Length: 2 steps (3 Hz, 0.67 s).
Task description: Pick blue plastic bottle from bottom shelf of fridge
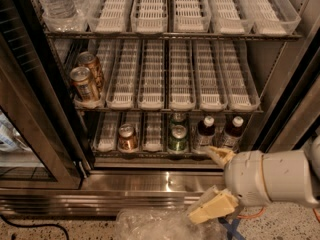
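Note:
The fridge stands open in front of me. Its bottom shelf holds a brown can, two green cans and two dark bottles with white caps in the right-hand lanes. No clearly blue bottle shows. My gripper is at the lower right, in front of the steel base, just below and in front of the left dark bottle. It is open and empty. One cream finger reaches the shelf's front edge, and the other hangs lower.
The dark-framed glass door is shut at the left. The middle shelf holds two cans; the top shelf holds water bottles. A crumpled clear plastic bag lies on the floor below the gripper. The fridge's right wall is close to my arm.

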### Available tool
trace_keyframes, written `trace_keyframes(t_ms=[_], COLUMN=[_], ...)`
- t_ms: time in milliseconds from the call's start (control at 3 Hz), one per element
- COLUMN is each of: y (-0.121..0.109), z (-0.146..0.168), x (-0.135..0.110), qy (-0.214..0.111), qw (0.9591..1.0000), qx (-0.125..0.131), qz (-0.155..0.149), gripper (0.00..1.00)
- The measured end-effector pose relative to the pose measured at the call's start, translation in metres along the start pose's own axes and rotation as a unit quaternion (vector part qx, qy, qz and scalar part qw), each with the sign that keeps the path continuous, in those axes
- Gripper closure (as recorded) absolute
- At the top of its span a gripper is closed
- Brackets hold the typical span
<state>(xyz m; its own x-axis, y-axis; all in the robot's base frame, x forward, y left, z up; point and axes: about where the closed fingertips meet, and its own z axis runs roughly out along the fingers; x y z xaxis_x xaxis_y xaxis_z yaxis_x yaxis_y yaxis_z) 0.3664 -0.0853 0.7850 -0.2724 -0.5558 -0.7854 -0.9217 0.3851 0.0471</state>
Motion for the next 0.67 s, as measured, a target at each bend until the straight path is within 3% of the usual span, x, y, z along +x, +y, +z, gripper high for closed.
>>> trace_keyframes(t_ms=[333,667], y=[0.0055,0.0056], z=[0.0071,0.0071], x=[-0.0129,-0.013], qy=[-0.068,-0.069], qw=[0.9977,0.9976], qx=[-0.001,-0.002], qz=[0.001,0.001], gripper=[0.0,0.0])
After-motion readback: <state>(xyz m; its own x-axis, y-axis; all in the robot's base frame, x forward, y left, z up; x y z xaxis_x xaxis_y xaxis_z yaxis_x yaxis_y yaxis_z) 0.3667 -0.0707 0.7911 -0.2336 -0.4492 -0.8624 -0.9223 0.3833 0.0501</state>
